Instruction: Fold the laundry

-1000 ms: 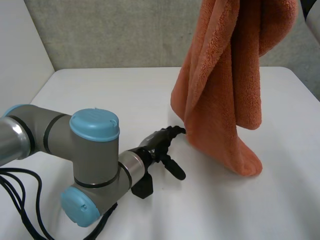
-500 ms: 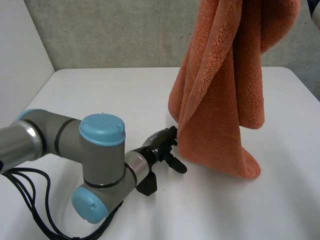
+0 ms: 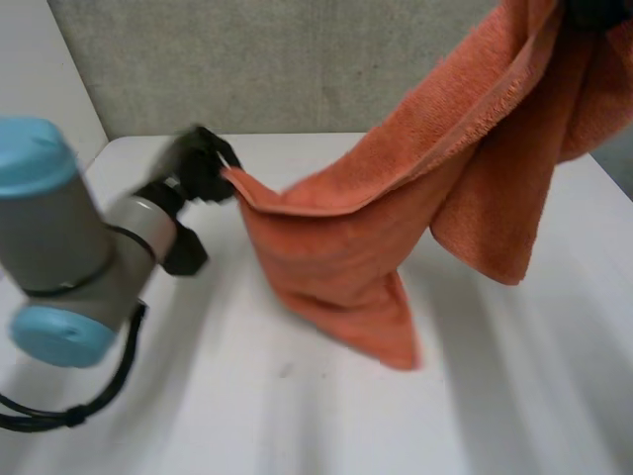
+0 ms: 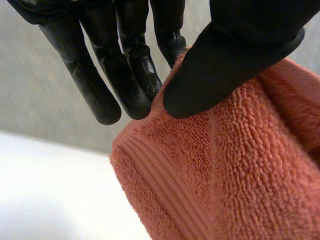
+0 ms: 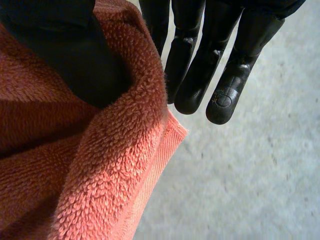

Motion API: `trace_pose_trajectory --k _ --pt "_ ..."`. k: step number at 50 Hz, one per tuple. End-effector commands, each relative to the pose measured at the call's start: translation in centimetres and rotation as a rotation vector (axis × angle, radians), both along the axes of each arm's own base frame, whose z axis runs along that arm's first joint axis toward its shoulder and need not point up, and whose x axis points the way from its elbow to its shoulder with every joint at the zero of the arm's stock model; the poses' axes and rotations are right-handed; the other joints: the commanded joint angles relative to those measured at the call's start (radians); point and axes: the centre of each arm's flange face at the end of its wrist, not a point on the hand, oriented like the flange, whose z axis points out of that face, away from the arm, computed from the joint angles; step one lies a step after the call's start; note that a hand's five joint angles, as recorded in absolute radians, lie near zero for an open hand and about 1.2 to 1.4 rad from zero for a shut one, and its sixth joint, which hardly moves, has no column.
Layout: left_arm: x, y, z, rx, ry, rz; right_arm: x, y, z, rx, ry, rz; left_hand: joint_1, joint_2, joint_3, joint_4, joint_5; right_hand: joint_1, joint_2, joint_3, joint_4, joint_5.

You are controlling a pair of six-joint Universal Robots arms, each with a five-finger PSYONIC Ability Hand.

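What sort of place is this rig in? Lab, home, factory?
Probably a lab test bench rather than a home: a plain white table, a grey wall behind it, and two robot arms, with the left robot hand and right robot hand pinching an orange towel.

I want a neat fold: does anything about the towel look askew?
Yes. The towel hangs lopsided: the left hand pinches one corner low, the right hand pinches another much higher, so the cloth slopes and bunches, with folds dangling over the table.
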Motion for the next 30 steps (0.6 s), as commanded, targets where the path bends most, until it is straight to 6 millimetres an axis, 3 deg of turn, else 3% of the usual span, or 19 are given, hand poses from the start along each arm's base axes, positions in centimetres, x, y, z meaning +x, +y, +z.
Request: trace_pose_trajectory --k 1,5,8,9,11,12,14,17,19,20,22,26,27,28,29,30 --pt "4.5 0.1 6.5 -0.162 0.037 0.103 -1.2 -2.7 -3.1 0.098 0.059 -0.071 0.21 0.18 0.182 0.181 0.191 0.468 0.222 0.211 0.203 0.268" --pt "6.6 1.5 8.7 -0.268 -0.055 0.119 -2.0 -3.9 -6.5 0.245 0.141 -0.111 0.21 0.18 0.182 0.181 0.191 0.468 0.222 0.211 0.203 0.268" --pt "7.6 2.4 8.8 -0.316 -0.171 0.119 -2.6 -4.5 -9.4 0.385 0.226 -0.135 0.21 0.18 0.182 0.181 0.191 0.468 0.222 0.211 0.203 0.268" --pt "7.6 2.4 8.8 -0.317 -0.171 0.119 -2.6 -4.5 -9.4 0.385 0.227 -0.135 0.21 0.18 0.182 0.181 0.191 0.468 0.222 0.211 0.203 0.268" --pt "7.9 3.0 7.1 -0.307 -0.29 0.096 -2.9 -4.6 -12.3 0.524 0.307 -0.14 0.21 0.18 0.182 0.181 0.191 0.468 0.222 0.211 0.203 0.268" --pt "7.9 3.0 7.1 -0.307 -0.291 0.096 -2.9 -4.6 -12.4 0.525 0.307 -0.14 0.21 0.18 0.182 0.181 0.191 0.468 0.222 0.211 0.203 0.268" --pt "7.5 3.6 4.7 -0.268 -0.39 0.053 -2.8 -4.6 -14.7 0.635 0.365 -0.13 0.21 0.18 0.182 0.181 0.191 0.468 0.222 0.211 0.203 0.268" --pt "7.4 3.5 3.0 -0.227 -0.433 0.034 -2.6 -4.8 -16.0 0.683 0.39 -0.123 0.21 0.18 0.182 0.181 0.191 0.468 0.222 0.211 0.203 0.268" --pt "6.7 2.5 -1.0 -0.122 -0.515 -0.018 -2.2 -5.6 -17.8 0.739 0.418 -0.116 0.21 0.18 0.182 0.181 0.191 0.468 0.222 0.211 0.203 0.268" --pt "6.7 2.5 -1.0 -0.121 -0.515 -0.018 -2.2 -5.6 -17.8 0.739 0.418 -0.116 0.21 0.18 0.182 0.181 0.191 0.468 0.222 0.211 0.203 0.268" --pt "5.7 1.2 -4.0 -0.059 -0.57 -0.06 -1.7 -6.9 -18.7 0.743 0.42 -0.112 0.21 0.18 0.182 0.181 0.191 0.468 0.222 0.211 0.203 0.268" --pt "4.7 -1.2 -4.9 -0.075 -0.597 -0.071 -0.6 -9.3 -19.0 0.702 0.397 -0.096 0.21 0.18 0.182 0.181 0.191 0.468 0.222 0.211 0.203 0.268" --pt "4.1 -2.9 -4.5 -0.108 -0.6 -0.06 -0.1 -10.9 -18.7 0.653 0.368 -0.1 0.21 0.18 0.182 0.181 0.191 0.468 0.222 0.211 0.203 0.268" --pt "4.1 -2.9 -4.5 -0.109 -0.6 -0.06 0.5 -12.6 -17.6 0.575 0.329 -0.109 0.21 0.18 0.182 0.181 0.191 0.468 0.222 0.211 0.203 0.268" --pt "3.7 -4.7 -3.5 -0.159 -0.59 -0.037 0.5 -12.6 -17.6 0.574 0.328 -0.109 0.21 0.18 0.182 0.181 0.191 0.468 0.222 0.211 0.203 0.268" --pt "3.2 -6.3 -1.7 -0.223 -0.57 -0.008 1.1 -14.3 -15.9 0.474 0.277 -0.117 0.21 0.18 0.182 0.181 0.191 0.468 0.222 0.211 0.203 0.268"
